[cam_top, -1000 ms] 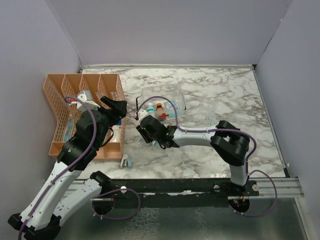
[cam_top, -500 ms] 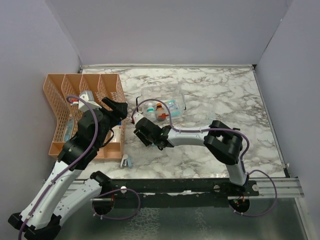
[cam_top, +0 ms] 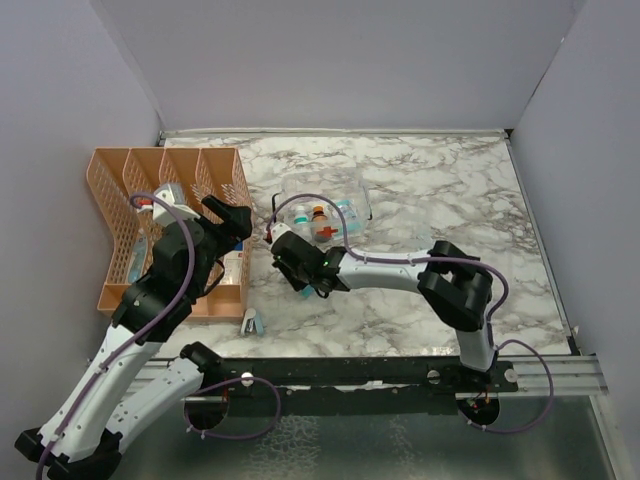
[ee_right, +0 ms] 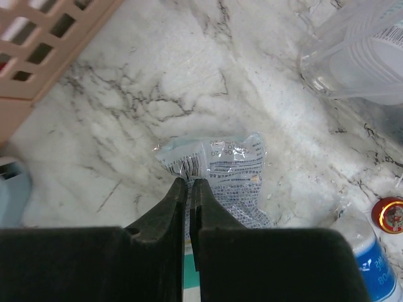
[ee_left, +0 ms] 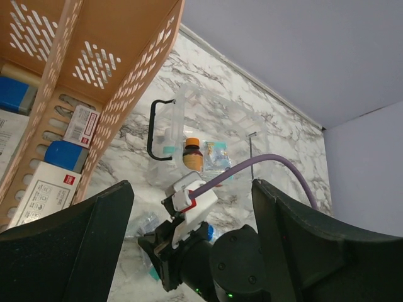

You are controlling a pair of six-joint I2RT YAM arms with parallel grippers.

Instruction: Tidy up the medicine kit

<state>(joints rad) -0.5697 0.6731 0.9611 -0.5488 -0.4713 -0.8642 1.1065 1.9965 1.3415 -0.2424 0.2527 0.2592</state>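
One medicine kit (cam_top: 357,203), one orange organizer (cam_top: 108,185), one packet (ee_right: 221,165) in right jaws

1. A red cross sign marks the front of the small clear plastic box (cam_top: 328,231).
2. A barcode and fine print cover the crinkled clear sachet (ee_right: 217,167), too blurred to read.
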